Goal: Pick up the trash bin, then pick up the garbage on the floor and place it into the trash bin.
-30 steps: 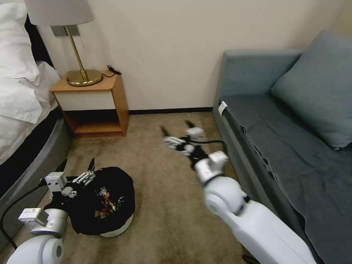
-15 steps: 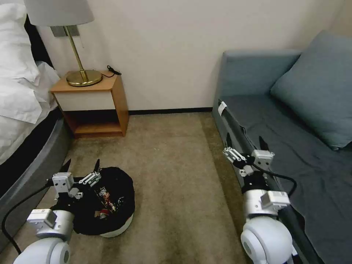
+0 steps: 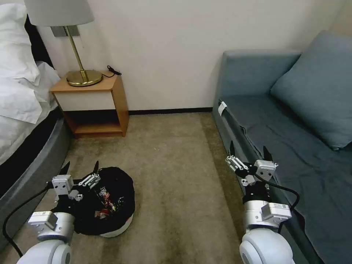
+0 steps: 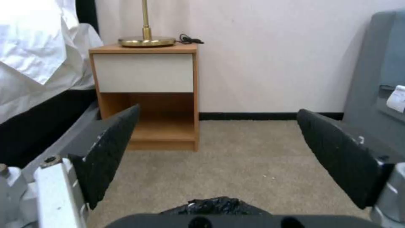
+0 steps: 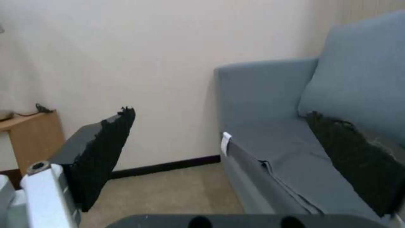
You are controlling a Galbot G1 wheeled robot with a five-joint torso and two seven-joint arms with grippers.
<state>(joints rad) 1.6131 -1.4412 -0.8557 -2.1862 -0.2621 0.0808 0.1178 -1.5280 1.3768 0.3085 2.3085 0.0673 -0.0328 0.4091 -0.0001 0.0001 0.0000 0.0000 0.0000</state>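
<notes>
The trash bin (image 3: 118, 228), white-bodied and lined with a crinkled black bag (image 4: 215, 203), stands on the beige carpet floor (image 3: 172, 172) at lower left. Garbage (image 3: 108, 200) lies inside it: red-and-white and dark wrappers. My left gripper (image 3: 81, 167) hangs open just over the bin's left rim with nothing between its fingers (image 4: 110, 150). My right gripper (image 3: 248, 149) is open and empty, held up beside the sofa's front edge, far from the bin; its fingers (image 5: 103, 152) stand wide apart.
A grey-blue sofa (image 3: 293, 139) with a cushion runs along the right. A wooden nightstand (image 3: 93, 106) with a brass lamp (image 3: 82, 75) stands at the back left by the wall. A bed (image 3: 22, 121) with white linen borders the left.
My right arm has pulled back from the middle of the carpet to beside the sofa's front, gripper still open. The left gripper shifted slightly over the bin rim. The bin has not moved.
</notes>
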